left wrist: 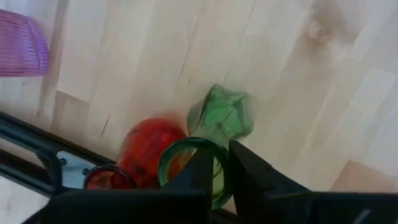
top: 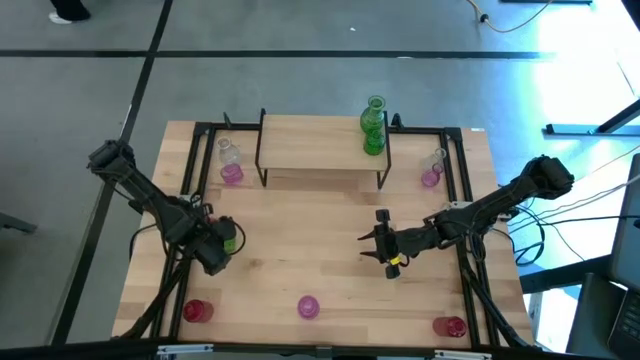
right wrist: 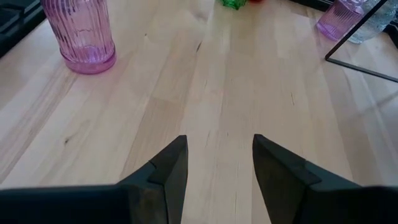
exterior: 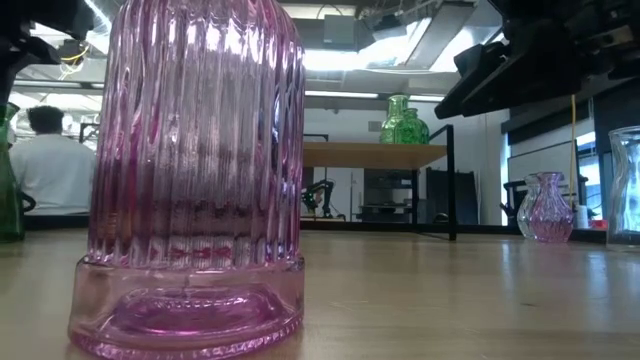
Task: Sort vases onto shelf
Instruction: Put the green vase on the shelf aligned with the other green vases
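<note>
The shelf [top: 320,145] stands at the table's far middle and carries two green vases [top: 373,125] on its right end, also seen in the low view [exterior: 403,120]. My left gripper [top: 225,240] is at the table's left, shut on another green vase [left wrist: 221,115]. A red vase [left wrist: 152,149] shows just beyond that one. My right gripper [top: 383,245] hovers open over bare wood right of centre, touching nothing. Pink and clear vases stand left [top: 232,172] and right [top: 430,175] of the shelf. Red vases [top: 197,311] [top: 450,326] and a pink one [top: 308,306] stand near the near edge. My left gripper holds the green vase by the rim of its mouth [left wrist: 217,157], one finger [left wrist: 199,171] inside the opening and the other outside. The fingers come from above, pointing down. The body hangs tilted below them; I cannot tell whether its base is clear of the table.
Black frame rails run along the table's edges [top: 190,175]. Bare wood lies between the grippers and in front of the shelf [top: 310,235]. The pink vase [exterior: 195,170] stands right before the low camera. A person [exterior: 45,160] sits in the room beyond.
</note>
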